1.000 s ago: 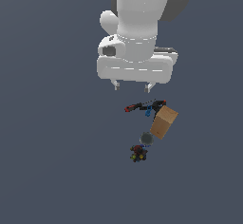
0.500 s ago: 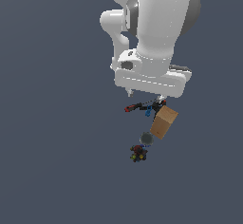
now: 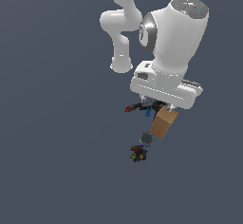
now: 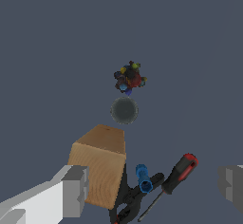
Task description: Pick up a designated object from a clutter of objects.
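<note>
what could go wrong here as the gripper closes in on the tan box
The open gripper sits off-centre: one finger is in front of the tan box, so descending could strike it instead of straddling it. The black tool lies between the fingers and might get clamped. A shoved box could knock the grey ball.

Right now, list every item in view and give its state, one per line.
Gripper: open, fingers wide apart, holding nothing.
Tan box: lying on the surface, ungrasped, one end under the gripper.
Black tool: lying flat beside the tan box, between the fingers in the wrist view.
Grey ball: resting on the surface near the box's far end.
Multicoloured toy: resting on the surface beyond the ball, right up against it.
</note>
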Available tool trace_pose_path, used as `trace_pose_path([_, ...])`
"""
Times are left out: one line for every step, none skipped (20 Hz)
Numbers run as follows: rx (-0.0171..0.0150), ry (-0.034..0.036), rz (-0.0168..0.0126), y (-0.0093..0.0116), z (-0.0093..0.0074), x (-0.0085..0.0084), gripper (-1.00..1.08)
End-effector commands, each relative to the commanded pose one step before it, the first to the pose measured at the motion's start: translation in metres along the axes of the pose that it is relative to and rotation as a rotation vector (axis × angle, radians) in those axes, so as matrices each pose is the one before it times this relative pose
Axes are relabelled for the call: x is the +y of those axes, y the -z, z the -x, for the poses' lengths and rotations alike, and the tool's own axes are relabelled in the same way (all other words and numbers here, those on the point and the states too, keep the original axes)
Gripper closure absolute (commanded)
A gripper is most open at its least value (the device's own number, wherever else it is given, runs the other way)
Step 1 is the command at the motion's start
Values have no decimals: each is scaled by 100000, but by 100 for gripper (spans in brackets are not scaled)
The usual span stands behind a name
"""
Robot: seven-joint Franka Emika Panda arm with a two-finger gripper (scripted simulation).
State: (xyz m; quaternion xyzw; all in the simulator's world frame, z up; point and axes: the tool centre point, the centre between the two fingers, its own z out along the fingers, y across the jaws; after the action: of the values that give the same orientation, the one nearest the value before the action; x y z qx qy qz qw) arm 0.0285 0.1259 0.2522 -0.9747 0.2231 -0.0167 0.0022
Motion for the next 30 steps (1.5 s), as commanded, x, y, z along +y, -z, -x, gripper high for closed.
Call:
trace_pose_path([-498,-4282,217,-1001,673,-1027,-92])
trace_pose_path([-204,-1661,93,-397,293,-387,-92])
trace_pose_path([-203,-1658,96,-397,306,-380,-92])
trace_pose_path([-202,-1651,98,-395,315,-369,-92])
trace_pose_path([-193,-1578,96,-378,311,-344,-92])
trace_pose_path([-182,-1491,93,-358,304,-318,-92])
trace_pose_path([-171,-1407,90,-338,294,-293,-92])
trace_pose_path([-161,-1321,86,-318,284,-269,-92])
trace_pose_path([-150,-1237,82,-298,271,-245,-92])
trace_pose_path([-140,-1151,78,-277,258,-224,-92])
trace_pose_path([-129,-1066,74,-257,243,-202,-92])
trace_pose_path([-119,-982,69,-237,227,-182,-92])
trace_pose_path([-109,-897,64,-216,210,-163,-92])
trace_pose_path([-98,-809,58,-196,194,-145,-92])
trace_pose_path([-88,-727,53,-175,174,-127,-92])
trace_pose_path([-77,-641,47,-155,155,-110,-92])
trace_pose_path([-67,-555,41,-134,135,-94,-92])
trace_pose_path([-57,-469,35,-113,116,-79,-92])
trace_pose_path([-46,-381,29,-93,97,-65,-92])
trace_pose_path([-37,-306,23,-73,71,-47,-92])
trace_pose_path([-25,-205,16,-51,58,-37,-92])
trace_pose_path([-16,-137,10,-32,27,-18,-92])
trace_pose_path([0,0,0,-7,33,-19,-92])
trace_pose_path([-5,292,17,39,-54,47,-92])
trace_pose_path([0,0,0,-33,2,0,-92])
trace_pose_path([0,0,0,-99,6,-1,-92])
trace_pose_path([0,0,0,-164,9,-1,-92])
trace_pose_path([0,0,0,-229,14,-1,-92])
trace_pose_path([0,0,0,-295,18,-1,-92])
trace_pose_path([-12,-67,-10,-359,-14,22,-92])
